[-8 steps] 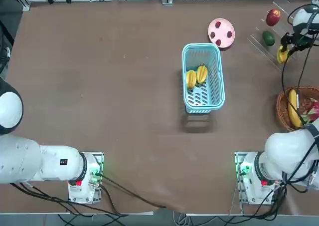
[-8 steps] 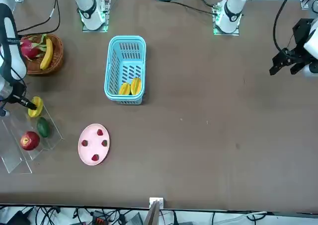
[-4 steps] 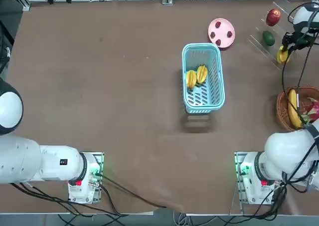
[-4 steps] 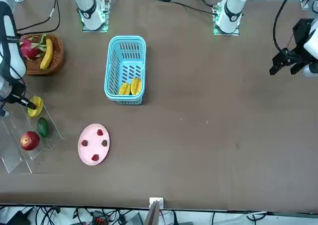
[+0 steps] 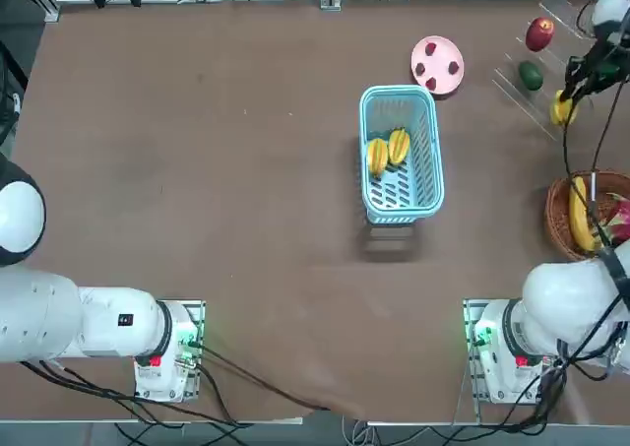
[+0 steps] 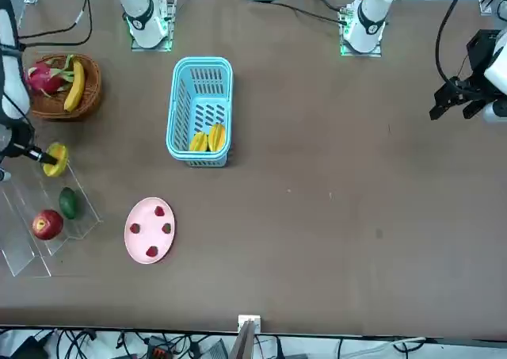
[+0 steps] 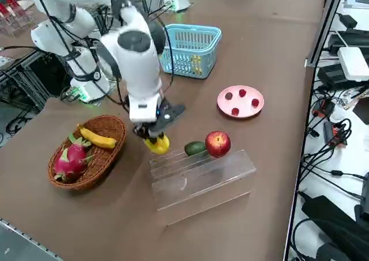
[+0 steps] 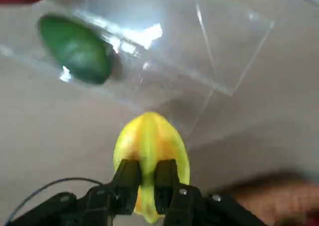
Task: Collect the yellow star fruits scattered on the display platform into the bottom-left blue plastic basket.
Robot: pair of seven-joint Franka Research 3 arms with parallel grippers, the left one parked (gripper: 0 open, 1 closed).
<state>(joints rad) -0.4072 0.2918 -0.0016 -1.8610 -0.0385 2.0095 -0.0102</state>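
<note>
**Third star fruit gripped beside the rack**

Top view: right gripper (image 5: 569, 90) clenched on a star fruit (image 5: 561, 108) at the display platform (image 5: 520, 90) edge; two star fruits (image 5: 388, 152) lie in the blue basket (image 5: 399, 154), open table between.
Front view: fruit (image 6: 55, 159) just off the platform.
Wrist view: fingers (image 8: 127, 178) pinch it; no writing legible

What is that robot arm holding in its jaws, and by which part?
The right gripper holds a yellow star fruit, its jaws pinching one of the fruit's lengthwise ridges near one end, beside the display platform.
</note>
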